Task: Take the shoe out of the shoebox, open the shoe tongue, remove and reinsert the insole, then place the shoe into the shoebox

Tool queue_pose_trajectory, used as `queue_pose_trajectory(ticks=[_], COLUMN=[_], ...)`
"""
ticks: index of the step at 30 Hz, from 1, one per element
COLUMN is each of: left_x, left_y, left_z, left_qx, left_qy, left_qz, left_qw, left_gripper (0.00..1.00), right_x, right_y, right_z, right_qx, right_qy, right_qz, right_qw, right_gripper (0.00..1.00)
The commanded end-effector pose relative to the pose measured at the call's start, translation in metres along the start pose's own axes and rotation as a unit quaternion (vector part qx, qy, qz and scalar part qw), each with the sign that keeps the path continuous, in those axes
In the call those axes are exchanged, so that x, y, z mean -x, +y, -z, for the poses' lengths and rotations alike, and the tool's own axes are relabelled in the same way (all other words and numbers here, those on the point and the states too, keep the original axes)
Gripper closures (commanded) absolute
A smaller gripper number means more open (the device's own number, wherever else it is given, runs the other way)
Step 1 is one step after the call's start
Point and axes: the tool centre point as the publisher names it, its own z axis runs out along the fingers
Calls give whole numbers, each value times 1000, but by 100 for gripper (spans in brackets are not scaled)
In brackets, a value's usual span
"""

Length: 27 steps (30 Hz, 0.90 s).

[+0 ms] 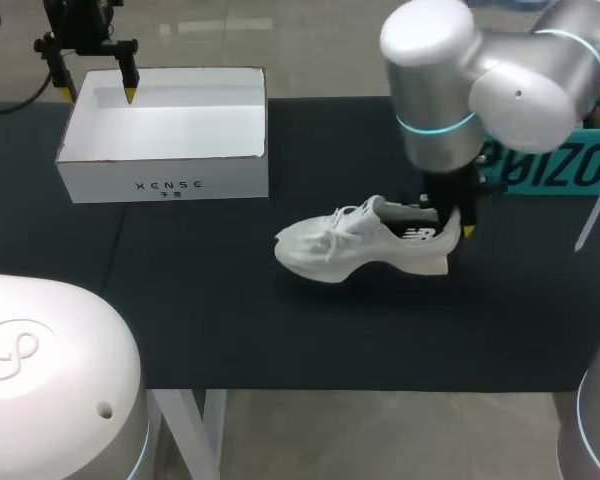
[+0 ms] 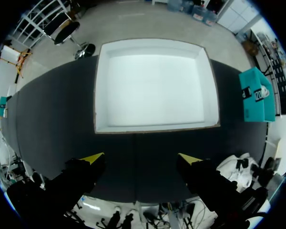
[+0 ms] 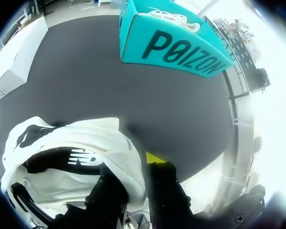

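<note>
White low-top mesh sneaker [image 1: 365, 245], white laces, black side logo, is held upright right of centre over the black table mat [image 1: 280, 330], toe pointing left. Right gripper [image 1: 448, 222] is clamping the heel wall, one finger inside and one outside. Left gripper [image 1: 98, 92] is hanging with fingers spread over the white cardboard shoebox [image 1: 160, 185], far left.

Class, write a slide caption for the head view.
Right gripper clamps the shoe by its heel over the table; left gripper open above the shoebox.
</note>
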Motion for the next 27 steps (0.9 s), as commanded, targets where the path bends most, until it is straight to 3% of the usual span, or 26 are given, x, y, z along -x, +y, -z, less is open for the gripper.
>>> queue_pose_trajectory(ticks=[1, 5, 11, 12, 13, 17, 20, 21, 23, 25, 27], left_x=[0, 0, 0, 0, 0, 0, 0, 0, 0, 0, 0], left_y=[0, 0, 0, 0, 0, 0, 0, 0, 0, 0, 0], left_z=[0, 0, 0, 0, 0, 0, 0, 0, 0, 0, 0], left_qx=[1, 1, 1, 1, 1, 1, 1, 1, 1, 1, 1], left_qy=[0, 0, 0, 0, 0, 0, 0, 0, 0, 0, 0], left_qz=[0, 0, 0, 0, 0, 0, 0, 0, 0, 0, 0], left_qw=[1000, 1000, 1000, 1000, 1000, 1000, 1000, 1000, 1000, 1000, 1000], left_gripper=[0, 0, 0, 0, 0, 0, 0, 0, 0, 0, 0], right_x=[-20, -32, -50, -52, -52, -31, -7, 1, 11, 31, 49], right_y=[-1, 7, 13, 14, 14, 13, 4, 0, -8, -18, -21], right_z=[-19, -40, -52, -55, -55, -29, 8, 22, 41, 64, 71], right_qx=[-4, -31, -36, -40, -40, -28, 2, 8, 14, 10, 14], right_qy=[-16, -11, -11, -18, -17, -9, 35, 74, 143, 232, 265], right_qz=[-5, -36, -43, -42, -42, -40, 2, 48, 154, 311, 412], right_qw=[1000, 999, 998, 998, 998, 999, 999, 996, 978, 922, 871], right_gripper=[100, 100, 100, 60, 0, 0, 0, 0, 0, 0, 0])
